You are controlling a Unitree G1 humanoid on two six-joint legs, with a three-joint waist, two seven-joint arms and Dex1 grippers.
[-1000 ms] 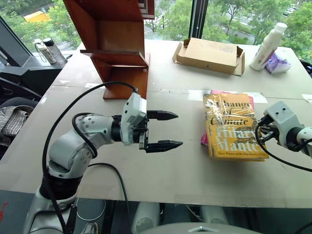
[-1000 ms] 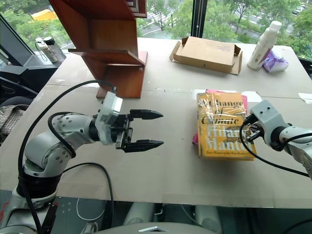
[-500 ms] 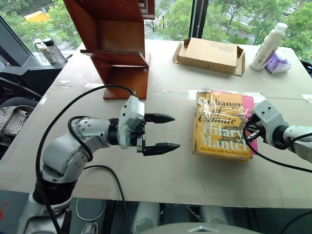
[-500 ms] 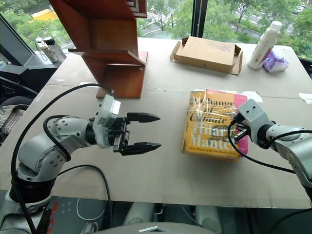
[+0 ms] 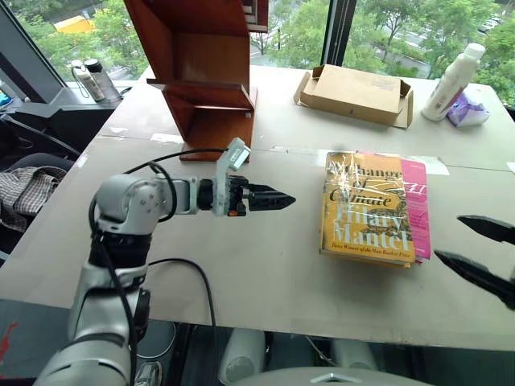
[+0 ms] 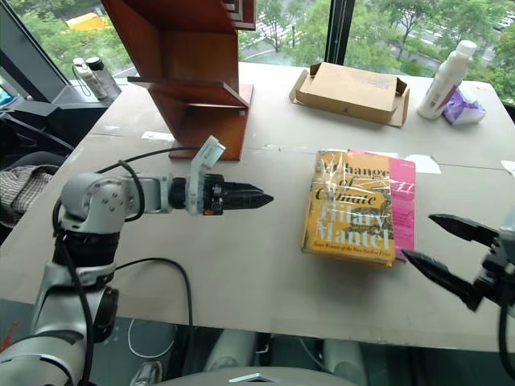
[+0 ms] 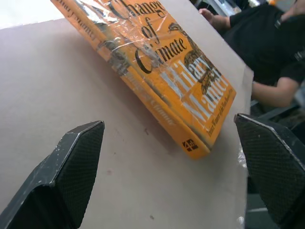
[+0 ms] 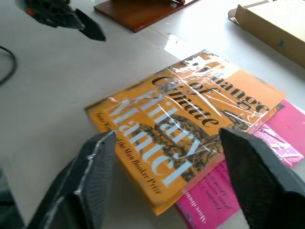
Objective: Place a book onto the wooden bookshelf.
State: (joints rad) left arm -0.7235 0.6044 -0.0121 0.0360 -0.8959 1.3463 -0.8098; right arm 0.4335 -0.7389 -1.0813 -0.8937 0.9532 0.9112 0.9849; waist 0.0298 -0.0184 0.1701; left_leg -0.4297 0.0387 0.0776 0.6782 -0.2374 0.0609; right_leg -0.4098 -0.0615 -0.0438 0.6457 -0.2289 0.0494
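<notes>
Book (image 5: 366,207) lies flat on the table (image 5: 265,265), cover up, stacked on a pink book (image 5: 418,205) whose edge sticks out on the right side. Nothing is gripping it.

My right pincer (image 6: 438,251) sits at about 4 o'clock from the book, off its lower right corner, fingers spread wide apart, empty, not touching anything. In the right wrist view both books lie between the two black pads (image 8: 90,176).

My left pincer (image 5: 269,199) hovers at 9 o'clock of the book, pointing at its spine, well apart from it. In the left wrist view the pads (image 7: 78,157) stand wide apart, empty.

Wooden bookshelf (image 5: 205,72) stands at 11 o'clock from the book, far side of the table. Cardboard box (image 5: 356,94) at 12 o'clock, white bottle (image 5: 455,71) at 1 o'clock.
</notes>
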